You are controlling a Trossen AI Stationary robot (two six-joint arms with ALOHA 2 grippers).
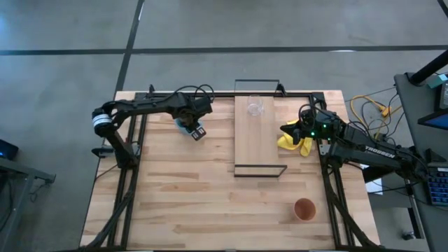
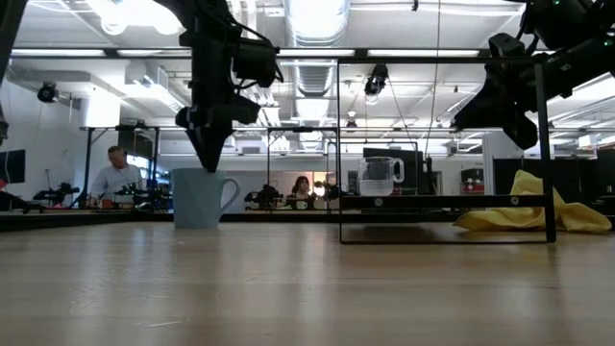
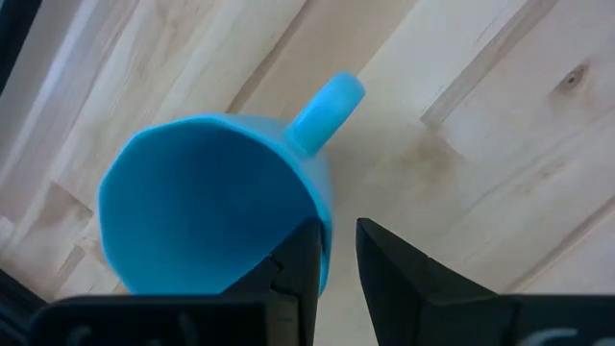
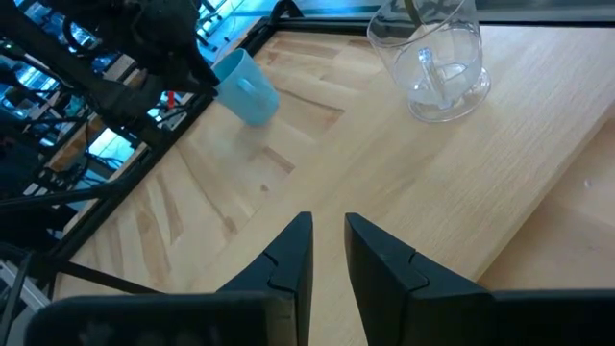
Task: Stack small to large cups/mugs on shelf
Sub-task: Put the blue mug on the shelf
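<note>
Wooden tabletop (image 1: 196, 189) carries the shelf (image 1: 260, 140) mid-far with the clear glass cup (image 1: 255, 107) on it. Left gripper (image 3: 332, 255), fingers narrowly apart, straddles the blue mug's (image 3: 216, 207) rim far-left; next comes closing and lifting. Right gripper (image 4: 327, 240) hovers slightly parted near the shelf, empty

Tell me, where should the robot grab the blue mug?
Best by the rim, from above. The blue mug stands upright with its mouth open, so one finger can go inside and one outside the thin wall. The left gripper is placed just so, beside the handle, which stays free.
</note>
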